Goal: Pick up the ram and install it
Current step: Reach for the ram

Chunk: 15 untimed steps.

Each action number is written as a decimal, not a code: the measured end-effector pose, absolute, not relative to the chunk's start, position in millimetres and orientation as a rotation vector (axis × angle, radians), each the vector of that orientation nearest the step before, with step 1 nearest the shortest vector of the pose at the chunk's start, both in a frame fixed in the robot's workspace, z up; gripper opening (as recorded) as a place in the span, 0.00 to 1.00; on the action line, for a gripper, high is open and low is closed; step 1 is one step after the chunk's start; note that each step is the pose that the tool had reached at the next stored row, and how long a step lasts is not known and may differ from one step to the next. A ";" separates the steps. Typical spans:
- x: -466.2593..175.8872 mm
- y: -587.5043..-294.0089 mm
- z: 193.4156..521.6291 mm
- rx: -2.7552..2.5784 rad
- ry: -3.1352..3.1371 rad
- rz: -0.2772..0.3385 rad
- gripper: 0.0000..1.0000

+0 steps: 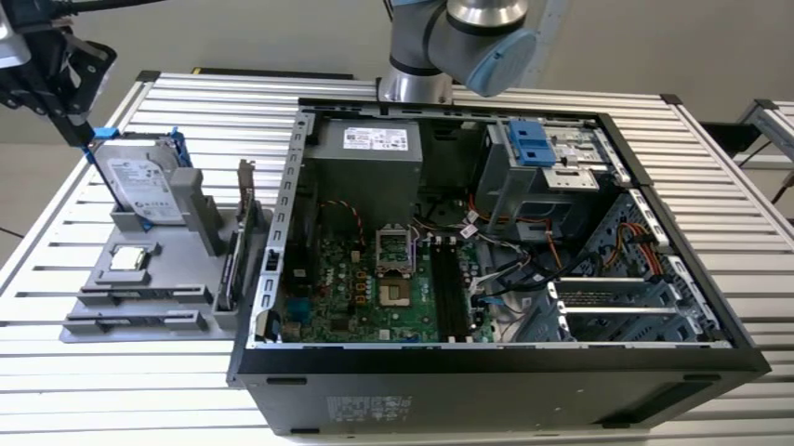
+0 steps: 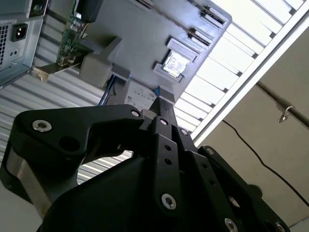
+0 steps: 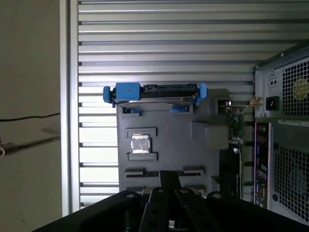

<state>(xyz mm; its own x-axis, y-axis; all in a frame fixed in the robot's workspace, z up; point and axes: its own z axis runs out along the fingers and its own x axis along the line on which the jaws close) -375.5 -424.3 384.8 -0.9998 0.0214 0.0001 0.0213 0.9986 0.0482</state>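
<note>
My gripper hangs at the exterior view's far left, high over the middle of the grey parts holder, in front of the hard drive. In both wrist views its fingertips are pressed together, with nothing that I can see between them. A long dark stick that looks like the ram stands on edge across the holder's front end; the first wrist view shows the ram as a dark strip. The black memory slots on the motherboard look vacant.
The holder also carries a silver hard drive in a blue frame, a square processor and a green expansion card with a metal bracket. The open computer case lies on the slatted metal table. The arm's base stands behind the case.
</note>
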 end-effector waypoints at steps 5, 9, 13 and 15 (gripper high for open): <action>-375.5 -425.3 384.3 0.034 3.141 0.076 0.00; -375.5 -426.2 383.9 0.034 3.143 0.076 0.00; -375.5 -427.2 383.4 0.034 3.145 0.076 0.00; -375.5 -427.6 383.2 0.034 3.146 0.076 0.00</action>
